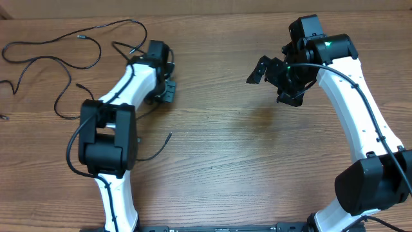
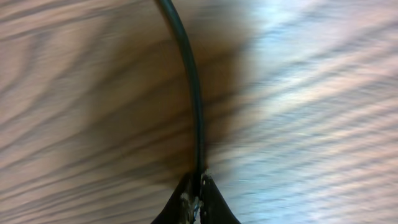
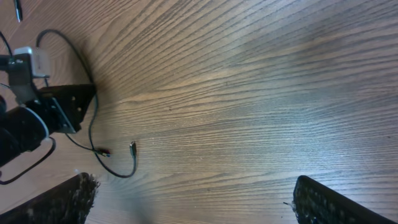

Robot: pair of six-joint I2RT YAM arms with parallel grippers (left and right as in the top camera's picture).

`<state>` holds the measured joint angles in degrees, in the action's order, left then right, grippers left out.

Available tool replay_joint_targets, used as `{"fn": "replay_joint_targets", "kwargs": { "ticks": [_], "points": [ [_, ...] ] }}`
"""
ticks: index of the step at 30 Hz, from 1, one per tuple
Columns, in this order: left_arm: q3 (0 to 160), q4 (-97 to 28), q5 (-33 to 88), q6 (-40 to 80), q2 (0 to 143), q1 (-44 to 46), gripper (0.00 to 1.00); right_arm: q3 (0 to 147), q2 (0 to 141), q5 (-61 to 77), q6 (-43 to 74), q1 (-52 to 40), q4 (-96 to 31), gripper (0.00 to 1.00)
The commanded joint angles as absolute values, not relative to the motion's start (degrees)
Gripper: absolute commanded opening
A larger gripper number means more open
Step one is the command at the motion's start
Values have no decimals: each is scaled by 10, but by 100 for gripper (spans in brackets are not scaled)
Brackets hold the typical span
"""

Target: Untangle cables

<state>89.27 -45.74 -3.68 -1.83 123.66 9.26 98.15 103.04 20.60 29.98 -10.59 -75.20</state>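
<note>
Several thin black cables (image 1: 80,37) lie in loose loops at the table's far left. In the left wrist view one cable (image 2: 198,112) runs up and away across the wood from my left gripper (image 2: 200,182), whose jaws are shut on it. Overhead, that left gripper (image 1: 168,91) is down at the table, just right of the loops. A loose cable end (image 1: 168,136) lies beside the left arm. My right gripper (image 1: 273,80) hangs open above the table's right half with nothing between its fingers (image 3: 314,199). Its wrist view shows a cable end with a plug (image 3: 132,148).
The left arm's white and black links (image 1: 109,122) lie diagonally over part of the cables. The right arm (image 1: 360,116) rises along the right edge. Bare wooden tabletop (image 1: 225,148) lies between the two arms.
</note>
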Motion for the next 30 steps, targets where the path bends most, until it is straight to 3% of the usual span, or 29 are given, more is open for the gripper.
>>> {"fn": "replay_joint_targets", "kwargs": {
  "ticks": [1,13,14,15,18,23,24,26,30],
  "points": [
    [882,-462,-70,4,1244,48,4,991,1024,204,297,-105,-751,100],
    [908,-458,-70,19,1241,10,5,991,1024,204,297,-105,-751,100],
    [919,-466,-69,32,1239,10,9,991,1024,204,297,-105,-751,100],
    [937,-482,-68,55,1236,10,20,991,1024,204,297,-105,-751,100],
    [993,-533,-43,92,1231,10,26,991,1024,204,297,-105,-751,100],
    [1119,-681,88,109,1227,11,54,991,1024,204,297,-105,-751,100],
    [1142,-724,113,107,1227,12,76,991,1024,204,297,-105,-751,100],
    [1156,-788,116,107,1227,13,99,991,1024,204,297,-105,-751,100],
    [1156,-844,116,103,1221,12,100,991,1024,204,297,-105,-751,100]
  ]
}}
